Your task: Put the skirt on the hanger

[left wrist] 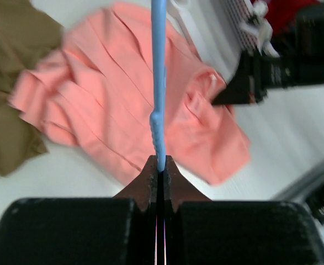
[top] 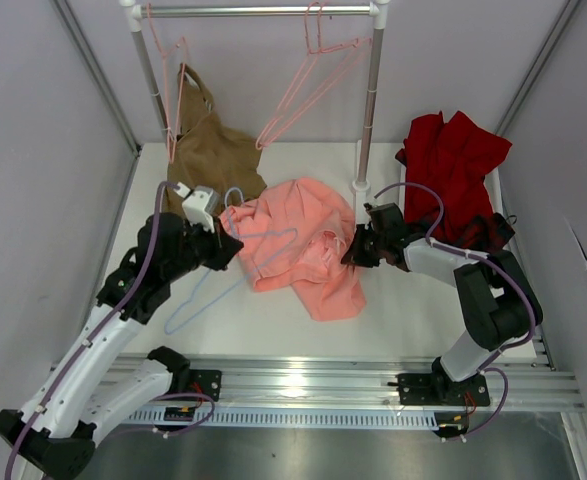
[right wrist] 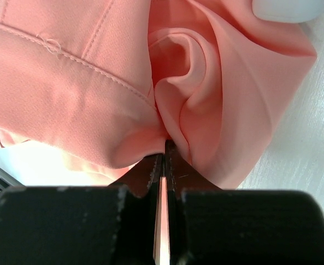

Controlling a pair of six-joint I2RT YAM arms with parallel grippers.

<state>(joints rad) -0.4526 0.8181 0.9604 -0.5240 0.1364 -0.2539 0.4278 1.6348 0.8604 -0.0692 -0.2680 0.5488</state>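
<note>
The salmon-pink skirt (top: pixel 303 245) lies crumpled on the white table between the arms; it also shows in the left wrist view (left wrist: pixel 123 99) and fills the right wrist view (right wrist: pixel 95 83). The light blue wire hanger (top: pixel 208 290) is held up in the air partly over the skirt's left side, its lower part trailing toward the near edge. My left gripper (top: pixel 223 240) is shut on the hanger wire (left wrist: pixel 158 83) above the skirt's left edge. My right gripper (top: pixel 351 250) is shut on a fold of the skirt at its right side, fabric pinched between the jaws.
A tan-brown garment (top: pixel 208 150) lies at back left and a dark red garment (top: pixel 453 165) at back right. A clothes rail (top: pixel 263 12) with two pink wire hangers (top: pixel 308 85) stands at the back, its white post foot (top: pixel 361 185) beside the skirt.
</note>
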